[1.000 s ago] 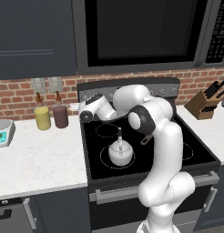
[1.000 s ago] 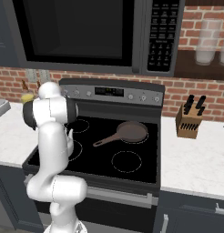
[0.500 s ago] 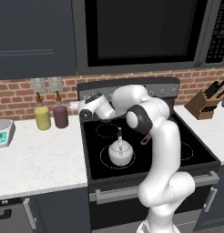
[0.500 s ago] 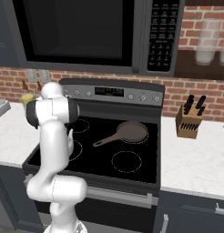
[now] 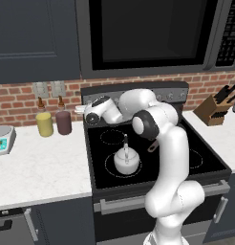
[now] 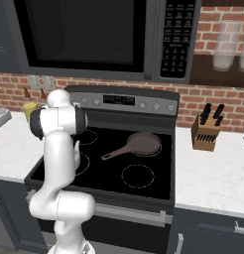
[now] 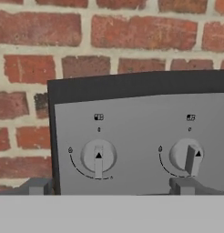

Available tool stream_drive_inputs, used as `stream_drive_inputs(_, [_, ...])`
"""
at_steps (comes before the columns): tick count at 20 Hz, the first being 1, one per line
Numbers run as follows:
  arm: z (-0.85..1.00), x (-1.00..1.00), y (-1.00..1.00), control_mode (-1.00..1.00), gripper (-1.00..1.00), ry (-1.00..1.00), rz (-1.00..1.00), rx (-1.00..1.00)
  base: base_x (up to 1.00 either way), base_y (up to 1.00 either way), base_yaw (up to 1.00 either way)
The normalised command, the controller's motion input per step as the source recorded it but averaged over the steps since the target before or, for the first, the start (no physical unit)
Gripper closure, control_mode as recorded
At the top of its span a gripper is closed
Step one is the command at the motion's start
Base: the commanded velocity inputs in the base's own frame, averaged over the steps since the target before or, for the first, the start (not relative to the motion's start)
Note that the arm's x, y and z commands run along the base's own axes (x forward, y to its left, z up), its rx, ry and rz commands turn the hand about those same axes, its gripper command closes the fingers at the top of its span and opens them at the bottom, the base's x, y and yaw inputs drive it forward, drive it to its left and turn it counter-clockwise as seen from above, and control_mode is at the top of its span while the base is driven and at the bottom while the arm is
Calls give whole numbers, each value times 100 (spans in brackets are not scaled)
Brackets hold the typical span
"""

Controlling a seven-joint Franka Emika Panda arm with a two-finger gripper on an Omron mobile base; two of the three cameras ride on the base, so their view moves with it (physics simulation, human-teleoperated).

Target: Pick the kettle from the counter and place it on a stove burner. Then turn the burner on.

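Observation:
The silvery-white kettle (image 5: pixel 126 161) stands upright on the largest dashed burner (image 5: pixel 109 163) at the cooktop's front left, free of the gripper. My gripper (image 5: pixel 81 109) is behind and above it, at the left end of the stove's back control panel (image 7: pixel 141 136). In the hand view its two dark fingertips (image 7: pixel 38 186) stand wide apart and open, with nothing between them. The leftmost knob (image 7: pixel 99 156) sits straight ahead above the gap and a second knob (image 7: pixel 186 156) lies to its right. From the right base view my arm covers most of the kettle. The white counter (image 5: pixel 38 162) lies left of the stove.
A brown long-handled skillet (image 6: pixel 139 145) rests on the back right burner. A yellow canister (image 5: pixel 44 124), a dark red canister (image 5: pixel 63 122) and a scale (image 5: pixel 2 139) stand on the left counter. A knife block (image 6: pixel 206 131) is right of the stove. The microwave (image 5: pixel 148 33) hangs overhead.
The hand has crept a little up and back toward the left end of the control panel. The kettle has stayed on its burner.

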Motion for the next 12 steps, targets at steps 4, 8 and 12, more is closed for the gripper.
stream_drive_inputs(4, [0,0,0,-100,-100,0,0,0,0,0,0])
stream_drive_inputs(8, [0,5,6,-100,-100,0,0,0,0,0,0])
stream_drive_inputs(12, [0,8,9,-100,-100,0,0,0,0,0,0])
